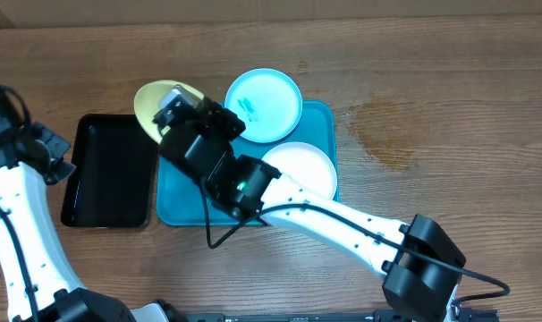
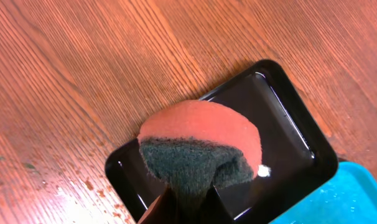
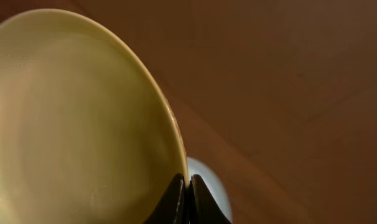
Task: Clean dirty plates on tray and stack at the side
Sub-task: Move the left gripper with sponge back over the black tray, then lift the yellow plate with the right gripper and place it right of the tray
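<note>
Got the right claw [image 3: 187, 182] pinching the rim of the round yellow-green plastic plate [image 3: 83, 112], holding it tilted up over the far-left corner of the big turquoise rectangular plastic tray [image 1: 177, 213]. Also seeing a pale cyan round plate [image 1: 264, 105] lying flat on the tray's far side, with small teal smears, and a white round plate [image 1: 305, 165] just near-right of it, also on the tray. Left of the tray, just beside it on the wooden desk [image 1: 432, 89]: a smaller black rectangular tray [image 1: 110, 170]. Above that, left claw [image 2: 187, 190] squeezing a sponge [image 2: 201, 140], reddish top, dark green scrubby underside.
</note>
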Robot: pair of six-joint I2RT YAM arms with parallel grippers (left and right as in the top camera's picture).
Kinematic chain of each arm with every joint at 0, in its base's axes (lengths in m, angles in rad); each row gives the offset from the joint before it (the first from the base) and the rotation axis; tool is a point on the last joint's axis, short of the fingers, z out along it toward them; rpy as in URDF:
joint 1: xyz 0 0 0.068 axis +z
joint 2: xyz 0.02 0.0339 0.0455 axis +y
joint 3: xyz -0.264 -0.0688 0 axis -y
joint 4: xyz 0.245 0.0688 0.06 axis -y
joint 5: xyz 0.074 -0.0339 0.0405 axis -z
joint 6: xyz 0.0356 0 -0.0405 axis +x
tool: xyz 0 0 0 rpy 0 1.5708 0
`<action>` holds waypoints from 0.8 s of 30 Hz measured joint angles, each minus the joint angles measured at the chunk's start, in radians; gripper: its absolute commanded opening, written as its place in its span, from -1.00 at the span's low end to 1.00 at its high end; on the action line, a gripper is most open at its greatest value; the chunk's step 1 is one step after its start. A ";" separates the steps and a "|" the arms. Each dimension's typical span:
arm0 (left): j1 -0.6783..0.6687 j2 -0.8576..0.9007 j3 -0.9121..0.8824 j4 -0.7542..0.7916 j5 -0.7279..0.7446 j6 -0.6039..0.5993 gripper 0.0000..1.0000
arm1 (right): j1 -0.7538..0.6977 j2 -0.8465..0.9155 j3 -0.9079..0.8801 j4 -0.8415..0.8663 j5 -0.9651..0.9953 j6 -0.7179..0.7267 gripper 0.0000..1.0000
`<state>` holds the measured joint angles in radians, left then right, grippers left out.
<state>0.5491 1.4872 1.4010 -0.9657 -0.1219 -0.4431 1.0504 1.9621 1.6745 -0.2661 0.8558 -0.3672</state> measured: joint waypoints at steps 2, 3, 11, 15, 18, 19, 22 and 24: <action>0.023 0.001 0.000 0.000 0.033 0.000 -0.92 | 0.008 -0.002 0.000 0.019 0.063 -0.086 -0.92; 0.029 0.001 0.000 0.000 0.045 0.000 -0.91 | 0.010 -0.002 0.000 0.021 0.091 -0.124 -0.92; 0.034 0.001 0.000 0.000 0.094 0.000 -0.91 | 0.010 -0.002 0.000 0.026 0.185 -0.243 -0.92; 0.034 0.001 0.000 0.001 0.098 0.000 -0.92 | 0.010 -0.002 0.000 0.026 0.196 -0.219 -0.92; 0.034 0.001 0.000 0.004 0.102 0.000 -0.91 | 0.010 -0.002 0.000 0.023 0.197 -0.157 -0.92; 0.034 0.001 0.000 0.005 0.103 0.000 -0.91 | 0.009 -0.002 0.000 0.016 0.193 -0.131 -0.92; 0.034 0.001 0.000 0.008 0.104 0.000 -0.91 | 0.002 -0.002 0.002 -0.074 0.099 -0.066 -0.92; 0.034 0.001 0.000 0.008 0.104 0.000 -0.92 | -0.010 -0.002 0.002 -0.152 0.002 -0.070 -0.92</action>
<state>0.5827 1.4883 1.4010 -0.9577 -0.0177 -0.4431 1.0405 1.9606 1.6760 -0.4179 0.8581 -0.4370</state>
